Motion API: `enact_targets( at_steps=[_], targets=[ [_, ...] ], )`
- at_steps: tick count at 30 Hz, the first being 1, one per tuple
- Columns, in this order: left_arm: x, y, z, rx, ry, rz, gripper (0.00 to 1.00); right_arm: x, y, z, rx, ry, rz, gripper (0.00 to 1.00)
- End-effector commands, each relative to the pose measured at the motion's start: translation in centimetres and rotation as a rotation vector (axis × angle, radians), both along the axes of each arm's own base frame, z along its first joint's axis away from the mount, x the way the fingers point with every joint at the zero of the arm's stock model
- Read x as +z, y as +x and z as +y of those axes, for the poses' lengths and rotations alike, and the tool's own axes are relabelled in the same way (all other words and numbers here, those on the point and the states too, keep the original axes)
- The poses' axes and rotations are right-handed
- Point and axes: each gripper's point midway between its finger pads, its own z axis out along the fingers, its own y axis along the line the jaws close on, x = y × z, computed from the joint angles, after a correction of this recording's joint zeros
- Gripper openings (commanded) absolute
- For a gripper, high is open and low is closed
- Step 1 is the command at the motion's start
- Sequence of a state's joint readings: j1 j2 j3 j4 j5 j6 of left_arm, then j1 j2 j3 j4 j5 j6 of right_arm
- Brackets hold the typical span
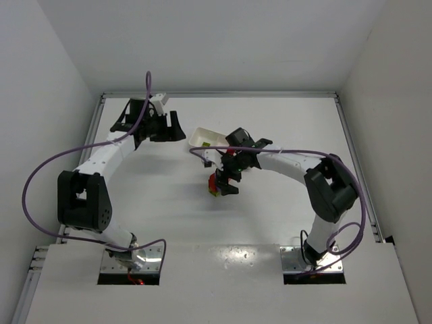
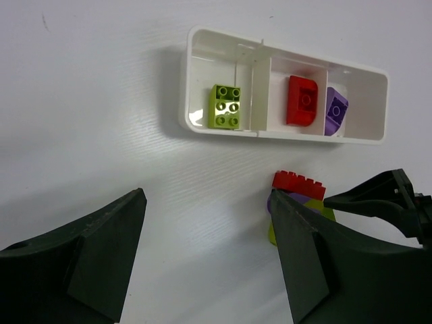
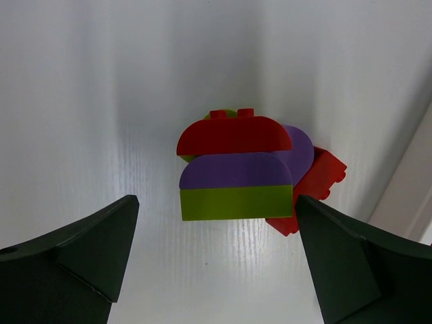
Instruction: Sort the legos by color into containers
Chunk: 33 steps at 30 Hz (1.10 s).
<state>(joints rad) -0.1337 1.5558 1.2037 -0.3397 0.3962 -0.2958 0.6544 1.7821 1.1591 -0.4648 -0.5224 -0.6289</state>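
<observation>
While the right gripper [image 1: 225, 181] is held open over the legos [image 3: 236, 182] heaped on the bench [image 1: 169, 216], one brick alone should be pinched, lest the heap be dragged. Whether they are clipped together cannot be told. Beyond, the tray [image 2: 283, 137] is part-filled; the left gripper [image 2: 206, 199] is held open, empty.

In the top view the table [image 1: 155, 202] is open left of centre. The tray [image 1: 204, 140] closes in the pile [image 1: 214, 183] from above, and the right arm [image 1: 290, 162] from the right.
</observation>
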Motion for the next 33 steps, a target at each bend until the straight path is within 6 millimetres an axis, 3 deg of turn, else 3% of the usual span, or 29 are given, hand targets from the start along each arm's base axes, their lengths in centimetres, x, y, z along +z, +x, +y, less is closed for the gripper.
enact_targets(
  at_steps=[1, 8, 15, 28, 33],
  targets=[
    [0.9, 0.8, 0.0, -0.012, -0.012, -0.039, 0.8, -0.1, 1.0, 0.6, 0.03, 0.015, -0.029, 1.0],
    [1.1, 1.0, 0.2, -0.01, -0.018, -0.048, 0.8, -0.9, 1.9, 0.2, 0.025, 0.007, -0.032, 1.0],
    [0.1, 0.8, 0.1, -0.017, -0.022, -0.029, 0.8, -0.8, 2.8, 0.2, 0.011, 0.012, -0.053, 1.0],
    [0.1, 0.8, -0.1, -0.014, -0.041, -0.028, 0.8, -0.3, 3.8, 0.9, 0.011, 0.035, -0.086, 1.0],
    [-0.3, 0.9, -0.1, -0.014, -0.04, -0.019, 0.8, -0.5, 3.7, 1.0, 0.015, 0.035, -0.073, 0.89]
  ],
)
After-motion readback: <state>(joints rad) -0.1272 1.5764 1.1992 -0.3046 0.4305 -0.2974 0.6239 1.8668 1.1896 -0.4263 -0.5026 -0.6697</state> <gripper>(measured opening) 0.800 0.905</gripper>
